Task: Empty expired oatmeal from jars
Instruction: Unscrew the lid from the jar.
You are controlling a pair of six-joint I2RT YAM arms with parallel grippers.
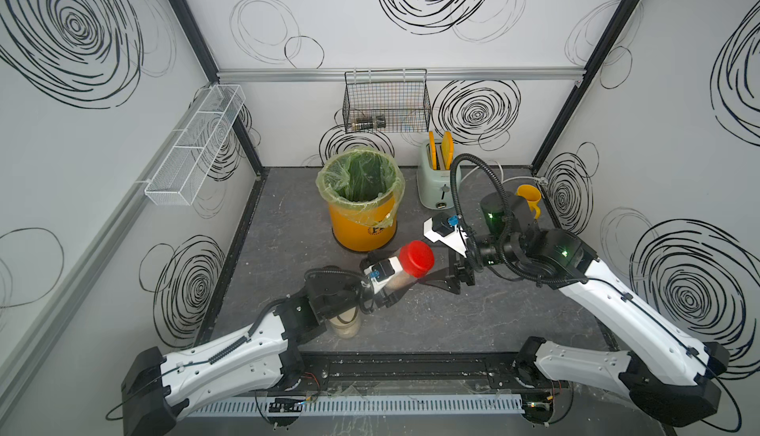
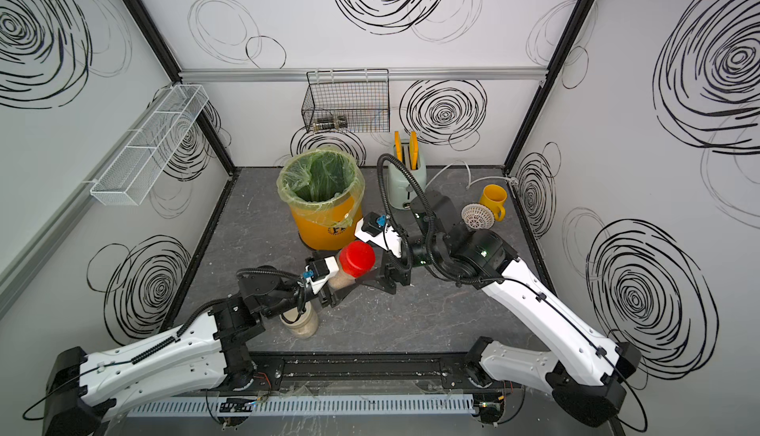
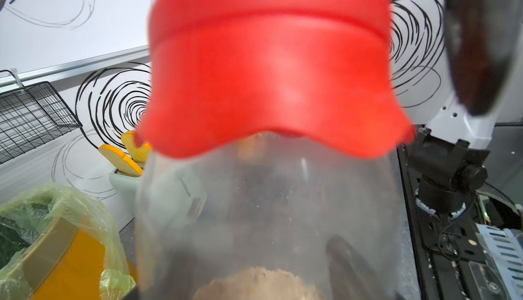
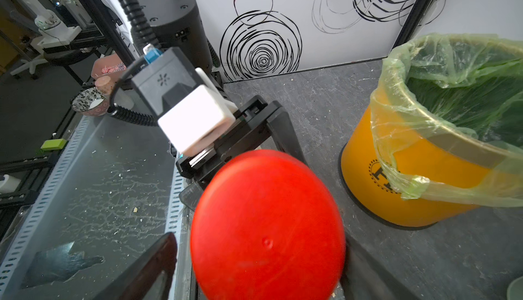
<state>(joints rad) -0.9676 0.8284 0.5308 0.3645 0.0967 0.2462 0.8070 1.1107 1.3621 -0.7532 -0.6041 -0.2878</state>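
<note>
In both top views the left gripper (image 1: 388,283) is clamped on the body of the jar (image 1: 406,282). It holds the jar tilted just in front of the bucket (image 1: 353,234), not over its mouth. The red lid (image 1: 417,258) is on, and the right gripper (image 1: 458,277) sits at the lid's side away from the bucket. A second jar (image 2: 304,325) stands farther from the bucket, half hidden under the left arm. The left wrist view shows the oatmeal (image 3: 260,283) lying low in the jar (image 3: 268,213), with the lid (image 3: 268,66) close up and the bucket (image 3: 70,256) beside it. In the right wrist view the right gripper (image 4: 259,267) has its fingers (image 4: 152,267) spread wide on either side of the lid (image 4: 267,225). A gap shows, so it grips nothing. The step in hand looks like unscrewing. The next move calls for closing squarely on the lid and twisting while the left gripper keeps the jar from turning, then tipping the jar over the bucket.
</note>
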